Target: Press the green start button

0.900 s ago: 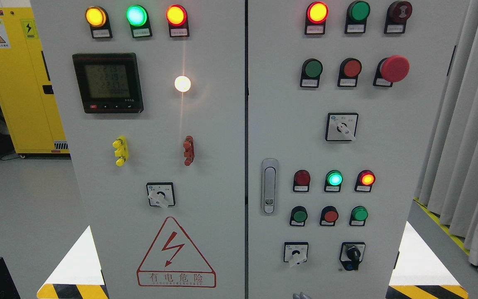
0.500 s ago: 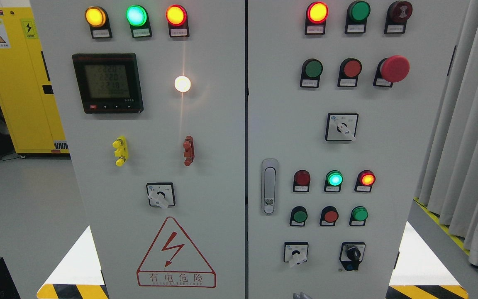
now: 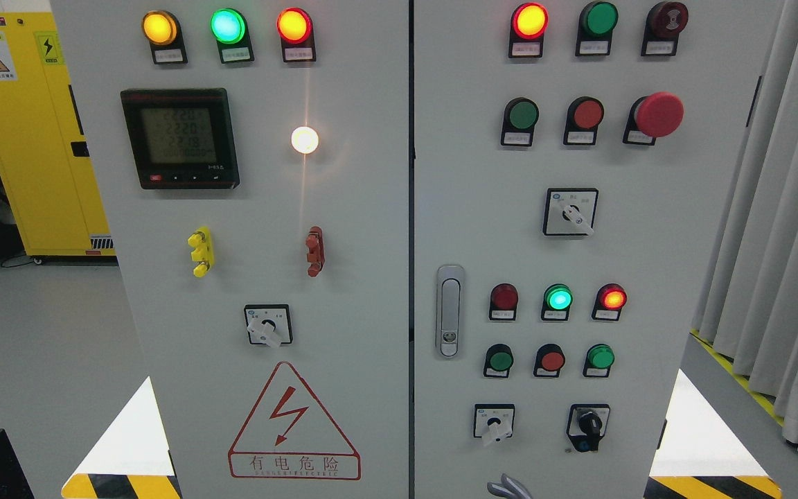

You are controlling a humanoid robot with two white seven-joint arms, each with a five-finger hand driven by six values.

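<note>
On the right door (image 3: 648,277) of a grey cabinet sit 3 unlit green buttons, and their labels are too small to show which one is the start. The upper green button (image 3: 523,114) heads a row with a red button (image 3: 587,114) and a big red mushroom button (image 3: 659,114) to its right. The low green button (image 3: 501,360) and the far green button (image 3: 600,357) flank a second red button (image 3: 551,360) near the bottom.

Above that low row are 3 lamps: dark red (image 3: 503,297), lit green (image 3: 558,299) and lit red-orange (image 3: 612,299). Below it are a white-handled switch (image 3: 494,423) and a black key switch (image 3: 588,424). Another selector (image 3: 571,212) sits mid-door, and a grey latch (image 3: 449,312) stands by the door's left edge. Along the top are a lit red lamp (image 3: 530,21), an unlit green lamp (image 3: 598,19) and a dark red buzzer (image 3: 668,19).

At the bottom edge, right of the middle, only the grey tip of the right hand (image 3: 510,488) shows, below the white-handled switch and well apart from every green button. Whether it is released or clenched cannot be told.

On the left door (image 3: 357,208) are 3 lit lamps, a meter (image 3: 179,137), a white light (image 3: 305,139) and a red warning triangle (image 3: 293,423). A yellow cabinet (image 3: 32,138) stands far left, curtains (image 3: 787,242) far right.
</note>
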